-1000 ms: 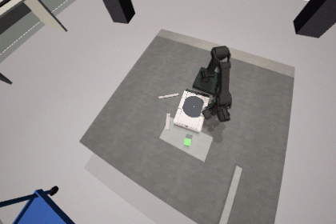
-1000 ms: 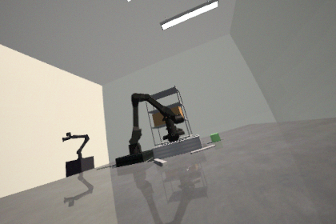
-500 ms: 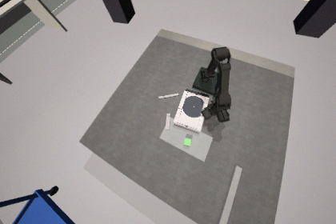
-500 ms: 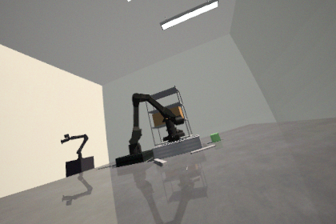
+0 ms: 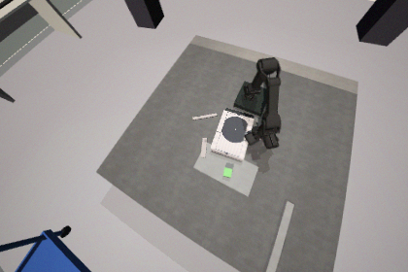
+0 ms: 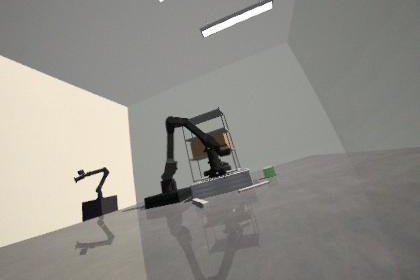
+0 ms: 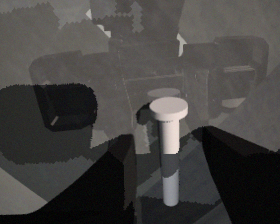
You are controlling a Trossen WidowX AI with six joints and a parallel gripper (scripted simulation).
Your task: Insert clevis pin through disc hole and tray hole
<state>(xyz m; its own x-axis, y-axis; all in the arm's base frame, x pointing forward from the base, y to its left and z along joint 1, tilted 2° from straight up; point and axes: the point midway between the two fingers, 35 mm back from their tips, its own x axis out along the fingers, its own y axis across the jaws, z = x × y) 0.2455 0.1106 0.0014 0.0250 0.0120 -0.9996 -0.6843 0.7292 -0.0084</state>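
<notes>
The dark round disc (image 5: pixel 228 133) lies flat in the pale tray (image 5: pixel 229 153) (image 6: pixel 222 186), with a small dot at its middle. The tray's pin hole cannot be made out. My gripper (image 5: pixel 260 136) (image 7: pixel 168 140) is low over the table beside the tray, on the right in the top view. It is open. The steel pin (image 7: pixel 168 142) is between the two fingers in the wrist view, with a gap on each side of its shank. Its round head points away from the fingers' base and its shank runs down the picture. Whether it rests on the table is not clear.
A green block (image 5: pixel 227 172) (image 6: pixel 269 172) sits on a pale mat (image 5: pixel 245 181) in front of the tray. One pale strip (image 5: pixel 204 148) lies close beside the tray, and another strip (image 5: pixel 204 117) lies near its back corner. The arm's dark base stands behind the tray.
</notes>
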